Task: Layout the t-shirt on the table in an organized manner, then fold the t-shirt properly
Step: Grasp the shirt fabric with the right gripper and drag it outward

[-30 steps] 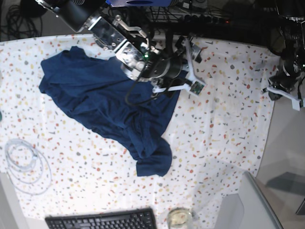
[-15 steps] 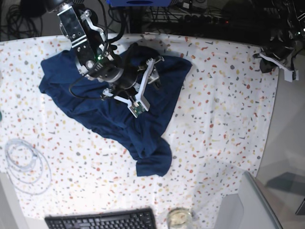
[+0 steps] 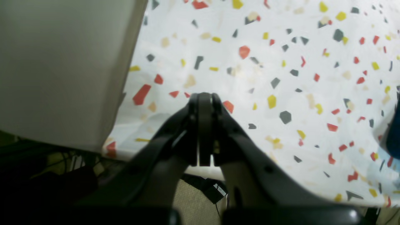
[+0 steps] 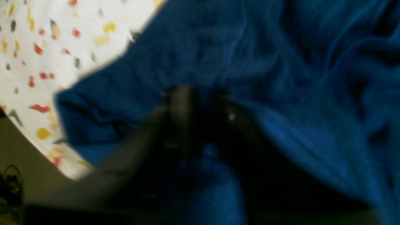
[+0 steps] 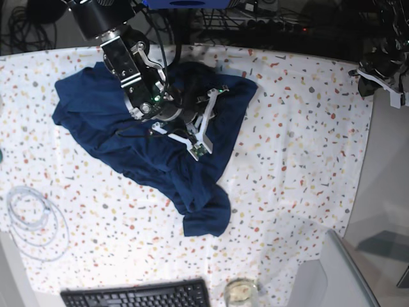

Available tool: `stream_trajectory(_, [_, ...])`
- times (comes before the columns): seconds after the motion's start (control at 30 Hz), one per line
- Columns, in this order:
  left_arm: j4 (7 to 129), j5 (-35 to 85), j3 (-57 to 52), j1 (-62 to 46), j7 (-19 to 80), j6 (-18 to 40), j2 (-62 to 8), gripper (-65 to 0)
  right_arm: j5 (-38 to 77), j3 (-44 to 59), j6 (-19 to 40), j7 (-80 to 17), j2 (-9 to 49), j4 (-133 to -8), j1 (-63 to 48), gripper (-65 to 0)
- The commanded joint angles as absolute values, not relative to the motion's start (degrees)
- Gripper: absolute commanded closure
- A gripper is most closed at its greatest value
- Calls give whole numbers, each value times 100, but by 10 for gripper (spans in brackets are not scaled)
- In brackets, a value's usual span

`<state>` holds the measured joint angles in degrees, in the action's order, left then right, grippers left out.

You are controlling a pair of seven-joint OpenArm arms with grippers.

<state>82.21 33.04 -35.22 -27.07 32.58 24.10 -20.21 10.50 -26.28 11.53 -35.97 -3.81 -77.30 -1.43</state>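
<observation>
The right gripper (image 4: pixel 200 93) is closing, its jaws around a fold of the t-shirt (image 5: pixel 147 134). The crumpled navy cloth spreads around it on the table (image 5: pixel 300 141), one end trailing toward the keyboard (image 5: pixel 137 295). Well apart, the left gripper (image 3: pixel 201 97) is closed on nothing above the table's edge.

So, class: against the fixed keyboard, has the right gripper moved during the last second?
Yes. The right gripper has swung leftward in the base view, over the t-shirt.
</observation>
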Motion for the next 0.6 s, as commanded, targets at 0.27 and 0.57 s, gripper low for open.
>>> stream_trajectory(0.27, [8338,3363,-4418,-2967,3152,2448,-2114,0,1138,-3521,1165,-3477,-760,-7626,664,-2])
stream_trajectory(0.57, [8567,3363,-4567,-3152,3152,2448,-2079,0,1147,-4945,1209,-3292,-804,-6941,1587,-9])
